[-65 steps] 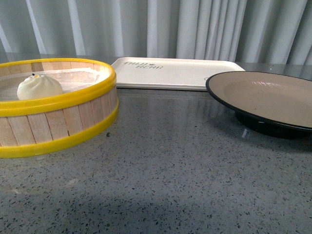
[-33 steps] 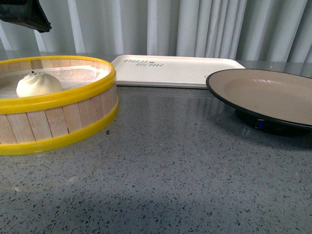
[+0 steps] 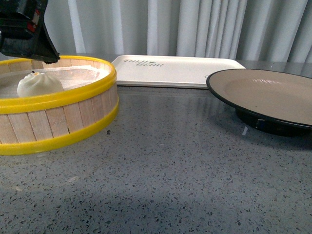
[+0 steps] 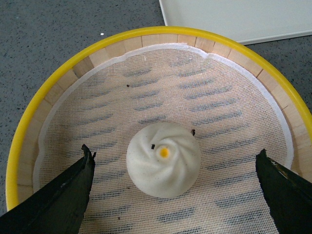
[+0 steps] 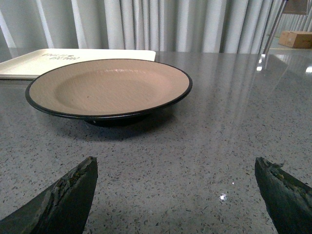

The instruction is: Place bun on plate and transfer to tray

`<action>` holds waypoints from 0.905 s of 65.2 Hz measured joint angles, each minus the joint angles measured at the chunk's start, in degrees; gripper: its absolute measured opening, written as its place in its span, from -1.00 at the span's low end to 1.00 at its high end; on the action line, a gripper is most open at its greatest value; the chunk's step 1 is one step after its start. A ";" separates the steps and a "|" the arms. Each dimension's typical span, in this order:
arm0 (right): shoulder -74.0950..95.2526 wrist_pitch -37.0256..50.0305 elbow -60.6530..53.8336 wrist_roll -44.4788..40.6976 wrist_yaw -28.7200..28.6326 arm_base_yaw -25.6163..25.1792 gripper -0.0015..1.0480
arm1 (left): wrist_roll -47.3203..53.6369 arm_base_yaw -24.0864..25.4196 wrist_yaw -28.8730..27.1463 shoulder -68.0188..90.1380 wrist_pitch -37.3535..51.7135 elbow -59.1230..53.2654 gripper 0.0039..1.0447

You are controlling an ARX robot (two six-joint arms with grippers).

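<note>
Bun (image 3: 39, 84): sits in the steamer basket (image 3: 73, 122), on the white mesh cloth (image 4: 204, 97), nearer the basket's left side in front view; upright, yellow dot on top
L gripper (image 4: 174, 155): above the basket, jaws spread wide, one finger either side of the bun, neither touching it; holding nothing
R gripper (image 5: 175, 163): low over the table (image 3: 170, 170), jaws wide apart, empty, facing the plate (image 5: 109, 87)
Plate: bare, on the table at right, well apart from the basket
Tray (image 3: 175, 73): at the back btwn basket and plate, nothing on it in view; plate's far rim is near its right end
Step in hand: prob. the descent to pick the bun; nothing of the task is done yet
Risk 1: bun looks soft, so closing too hard would dent or tear it
Risk 2: going too low, fingertips could catch the cloth and drag it up w/ the bun
Risk 3: bun may stick to the cloth, then slip out of a light grip on the lift
Risk 4: lifting too low on the way out could knock the bun on the yellow rim
Risk 5: plate is shallow, so a bun set off-centre could roll during the move to the tray, esp. if the plate tilts
</note>
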 joint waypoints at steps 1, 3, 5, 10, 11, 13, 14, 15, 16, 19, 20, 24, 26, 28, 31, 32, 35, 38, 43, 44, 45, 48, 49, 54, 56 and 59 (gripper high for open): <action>0.00 0.00 0.00 0.00 0.00 0.00 0.84 | 0.02 -0.15 -0.15 0.11 0.11 0.00 0.88; 0.00 0.00 0.00 0.00 0.00 0.00 0.84 | 0.09 -0.61 -0.63 0.46 0.33 0.00 0.88; 0.00 0.00 0.00 0.00 0.00 0.00 0.84 | 0.17 -1.05 -1.07 0.83 0.48 0.02 0.88; 0.00 0.00 0.00 0.00 0.00 0.00 0.84 | 0.28 -1.70 -1.55 1.81 0.48 0.13 0.88; 0.00 0.00 0.00 0.02 0.00 0.00 0.84 | 0.31 -1.88 -1.68 2.19 0.48 0.20 0.88; 0.00 0.00 0.00 0.00 0.00 0.00 0.84 | 0.31 -2.10 -1.99 2.78 0.48 0.39 0.88; 0.00 0.00 0.00 0.00 0.00 0.00 0.84 | 0.31 -2.19 -2.05 2.99 0.48 0.46 0.88; 0.00 0.00 0.00 0.00 0.00 0.00 0.84 | 0.31 -2.32 -2.16 3.41 0.48 0.59 0.88; 0.00 0.00 0.00 0.02 0.00 0.00 0.84 | 0.33 -2.34 -2.34 3.61 0.48 0.70 0.88; 0.00 0.00 0.00 0.02 0.00 0.00 0.84 | 0.33 -2.49 -3.04 4.55 0.50 1.16 0.88; 0.00 0.00 0.00 0.00 0.00 0.00 0.84 | 0.33 -2.51 -3.04 4.72 0.50 1.25 0.88; 0.00 0.00 0.00 0.00 0.00 0.00 0.84 | 0.31 -2.54 -3.13 5.55 0.50 1.79 0.88; 0.00 0.00 0.00 0.00 0.00 0.00 0.84 | 0.28 -2.58 -3.19 6.01 0.50 2.10 0.88; 0.00 0.00 0.00 0.00 0.00 0.00 0.84 | 0.28 -2.56 -3.43 6.40 0.50 2.45 0.88; 0.00 0.00 0.00 0.00 0.00 0.00 0.84 | 0.24 -2.56 -3.52 6.88 0.50 2.80 0.88; 0.00 0.00 0.00 0.00 0.00 0.00 0.84 | 0.24 -2.56 -3.54 7.17 0.50 2.97 0.88; 0.00 0.00 0.00 0.00 0.00 0.00 0.84 | 0.20 -2.54 -3.58 7.74 0.50 3.37 0.88; 0.00 0.00 0.00 0.00 0.00 0.00 0.84 | 0.20 -2.47 -3.78 8.15 0.50 3.50 0.88; 0.00 0.00 0.00 0.00 0.00 0.00 0.84 | 0.07 -2.32 -3.98 8.74 0.50 3.56 0.88; 0.00 0.00 0.00 0.00 0.00 0.00 0.84 | 0.07 -2.29 -3.96 8.79 0.50 3.56 0.88; 0.00 0.00 0.00 0.00 0.00 0.00 0.84 | 0.04 -2.27 -3.96 8.85 0.50 3.56 0.88; 0.00 0.00 0.00 0.00 0.00 0.00 0.84 | 0.02 -2.19 -3.93 9.03 0.46 3.56 0.88; 0.00 0.00 0.00 0.00 0.00 0.00 0.84 | 0.02 -2.14 -3.93 9.07 0.46 3.56 0.88; 0.00 0.00 0.00 0.00 0.00 0.00 0.84 | 0.07 -1.90 -4.00 9.09 0.42 3.56 0.83; 0.00 0.00 0.00 0.00 0.00 0.00 0.84 | 0.02 -1.84 -3.98 9.09 0.33 3.56 0.73; 0.00 0.00 0.00 0.00 0.00 0.00 0.84 | 0.02 -1.79 -4.00 9.09 0.24 3.56 0.62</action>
